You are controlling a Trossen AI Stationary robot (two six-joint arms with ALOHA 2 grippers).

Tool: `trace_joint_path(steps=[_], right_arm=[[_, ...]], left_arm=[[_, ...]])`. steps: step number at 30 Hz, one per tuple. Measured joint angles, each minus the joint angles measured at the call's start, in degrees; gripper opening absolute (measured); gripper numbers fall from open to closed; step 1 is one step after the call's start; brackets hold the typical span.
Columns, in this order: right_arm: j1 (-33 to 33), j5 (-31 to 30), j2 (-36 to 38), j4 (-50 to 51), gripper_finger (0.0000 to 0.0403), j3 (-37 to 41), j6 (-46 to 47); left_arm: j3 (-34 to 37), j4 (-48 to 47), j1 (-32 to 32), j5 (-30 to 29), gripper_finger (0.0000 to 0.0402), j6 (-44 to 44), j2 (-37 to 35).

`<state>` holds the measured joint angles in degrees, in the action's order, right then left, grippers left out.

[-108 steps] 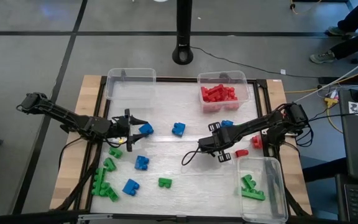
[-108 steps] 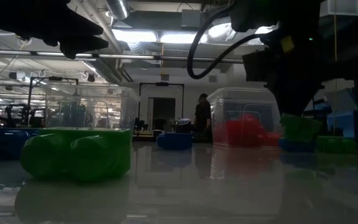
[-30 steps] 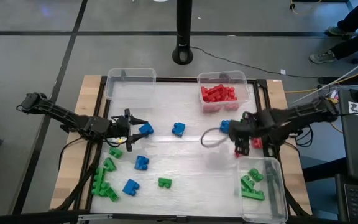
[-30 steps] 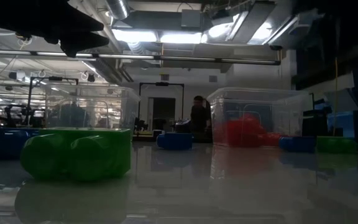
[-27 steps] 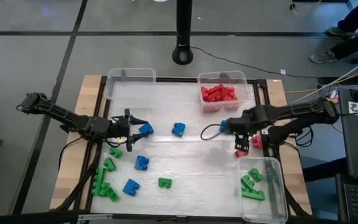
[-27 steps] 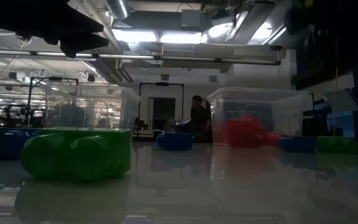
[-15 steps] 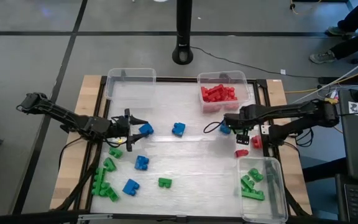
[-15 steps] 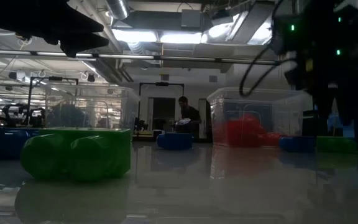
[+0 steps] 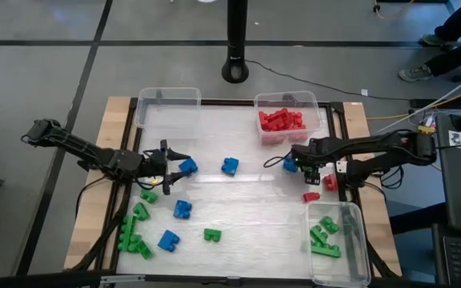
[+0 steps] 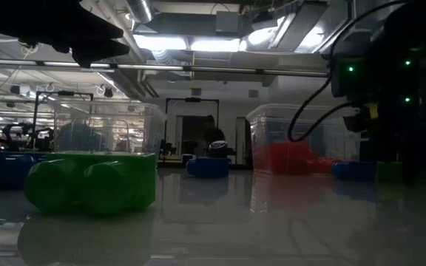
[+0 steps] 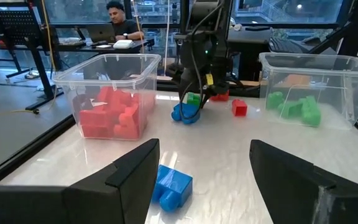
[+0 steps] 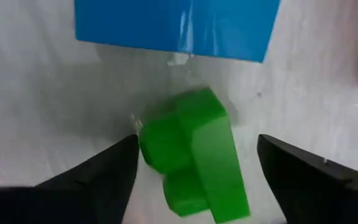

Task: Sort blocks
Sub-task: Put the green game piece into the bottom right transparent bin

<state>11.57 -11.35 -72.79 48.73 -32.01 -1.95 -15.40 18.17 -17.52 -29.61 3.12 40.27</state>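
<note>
Overhead down; low level; wrist views forward, near.

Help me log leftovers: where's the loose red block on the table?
In the high view the red block lies on the table's right side, between the green-block bin and the right gripper.

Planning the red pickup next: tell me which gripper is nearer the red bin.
Right. The right gripper hangs open just in front of the red bin, over a green block beside a blue one. The left gripper waits open across the table.
</note>
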Motion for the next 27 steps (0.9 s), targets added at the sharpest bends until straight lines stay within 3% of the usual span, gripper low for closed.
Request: trace_joint_path(steps=[9,19,27], right_arm=[[0.8,1.9,-0.1,-0.7,0.0172,0.7,0.1],[0.8,2.8,-0.2,0.1,0.0169,-0.7,0.6],[-0.2,6.0,-0.2,8.1,0.017,-11.3,1.7]], left_arm=[[0.0,0.0,0.0,0.0,0.0239,-0.3,0.0],[0.0,0.1,0.0,0.0,0.0239,-0.1,0.0],[0.0,0.1,0.0,0.0,0.0239,-0.1,0.0]])
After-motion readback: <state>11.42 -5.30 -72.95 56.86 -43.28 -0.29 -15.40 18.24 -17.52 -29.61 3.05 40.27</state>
